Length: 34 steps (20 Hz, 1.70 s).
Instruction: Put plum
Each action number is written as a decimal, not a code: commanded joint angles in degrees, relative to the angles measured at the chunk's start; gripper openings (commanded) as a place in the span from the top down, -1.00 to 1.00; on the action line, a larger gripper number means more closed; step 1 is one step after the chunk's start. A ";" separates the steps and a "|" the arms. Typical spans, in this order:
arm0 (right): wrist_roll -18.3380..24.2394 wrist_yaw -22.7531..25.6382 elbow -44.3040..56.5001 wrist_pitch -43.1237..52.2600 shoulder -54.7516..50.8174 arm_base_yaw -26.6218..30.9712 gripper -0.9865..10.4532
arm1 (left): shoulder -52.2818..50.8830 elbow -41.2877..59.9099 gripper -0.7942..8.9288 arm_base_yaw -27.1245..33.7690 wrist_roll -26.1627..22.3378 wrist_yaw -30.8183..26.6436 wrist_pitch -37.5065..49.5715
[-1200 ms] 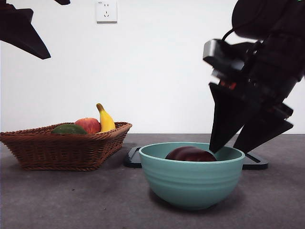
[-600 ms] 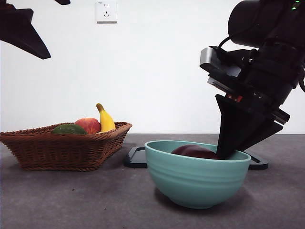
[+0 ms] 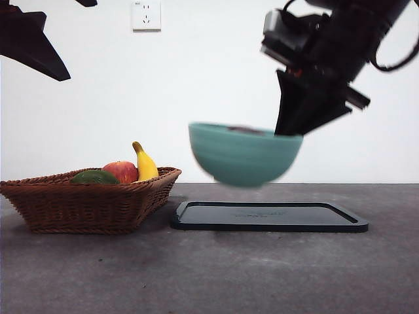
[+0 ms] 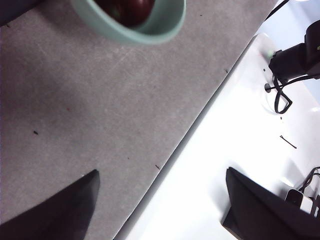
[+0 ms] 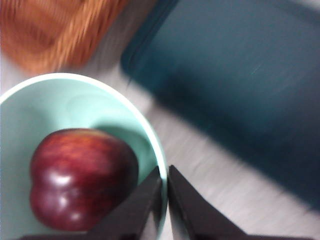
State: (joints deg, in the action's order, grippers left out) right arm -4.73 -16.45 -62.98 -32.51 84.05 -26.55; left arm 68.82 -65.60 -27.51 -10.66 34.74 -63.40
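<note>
The plum [image 5: 80, 177], dark maroon and glossy, lies inside a teal bowl [image 3: 243, 154]. My right gripper [image 5: 164, 200] is shut on the bowl's rim [image 5: 159, 165] and holds the bowl in the air above the black tray [image 3: 268, 216]. In the front view only a sliver of the plum [image 3: 245, 130] shows over the rim, and the right gripper [image 3: 291, 127] grips the bowl's right side. The left wrist view shows the bowl [image 4: 135, 25] with the plum [image 4: 131, 10] far off. My left gripper [image 4: 160, 200] is open and empty, waiting high at the left.
A wicker basket [image 3: 85, 203] at the left holds a red apple [image 3: 121, 172], a banana [image 3: 145, 163] and a flat green fruit [image 3: 95, 177]. The grey table mat [image 4: 100, 115] ends at a white edge [image 4: 225, 165] with cables beyond it.
My right gripper closed on the bowl's rim and lifted the bowl, plum inside, off the table and up to the left, above the black tray. The left arm has not moved.
</note>
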 commanded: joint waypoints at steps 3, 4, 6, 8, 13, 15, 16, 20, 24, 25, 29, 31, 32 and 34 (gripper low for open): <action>1.44 0.24 -10.43 -1.88 9.09 3.32 0.81 | 0.35 -0.66 0.00 -0.26 -0.66 0.42 0.35; 2.19 0.48 -12.46 -2.25 11.34 4.07 0.81 | 0.35 -0.66 0.00 -0.26 -0.66 0.42 0.35; 2.67 0.70 -15.98 -2.21 16.04 5.68 0.81 | 0.35 -0.66 0.00 -0.26 -0.66 0.42 0.33; 2.91 1.31 -18.16 -2.14 19.61 7.10 0.81 | 0.35 -0.66 0.00 -0.26 -0.66 0.42 0.33; 2.84 1.95 -18.45 0.07 24.30 9.20 0.81 | 0.35 -0.66 0.00 -0.26 -0.66 0.42 0.37; 2.86 1.95 -18.45 0.33 24.72 9.20 0.81 | 0.35 -0.66 0.00 -0.26 -0.66 0.42 0.44; 2.86 1.95 -18.45 0.09 24.96 9.20 0.81 | 0.35 -0.66 0.00 -0.26 -0.66 0.42 0.44; 2.84 1.95 -18.45 -0.42 25.35 9.20 0.80 | 0.35 -0.66 0.00 -0.26 -0.66 0.42 0.37; 2.51 1.97 -18.45 -1.01 25.35 9.20 0.58 | 0.35 -0.66 0.00 -0.26 -0.66 0.42 0.37; 2.25 1.97 -18.45 -0.98 25.33 9.20 0.58 | 0.35 -0.66 0.00 -0.26 -0.66 0.42 0.37; 1.77 5.66 -18.47 -1.97 21.29 9.53 0.52 | 0.35 -0.66 0.00 -0.26 -0.66 0.42 0.44; 1.79 5.81 -18.47 -3.26 16.15 9.92 0.52 | 0.35 -0.66 0.00 -0.26 -0.66 0.42 1.14; 2.05 5.68 -18.47 -4.68 13.05 9.92 0.52 | 0.35 -0.66 0.00 -0.26 -0.66 0.42 1.92; 2.62 3.43 -18.47 -9.22 6.43 9.86 0.52 | 0.35 -0.66 0.00 -0.26 -0.66 0.42 2.73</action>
State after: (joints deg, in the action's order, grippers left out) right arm -2.68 -13.32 -80.25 -42.57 89.30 -16.40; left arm 68.82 -65.60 -27.51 -10.66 34.76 -60.99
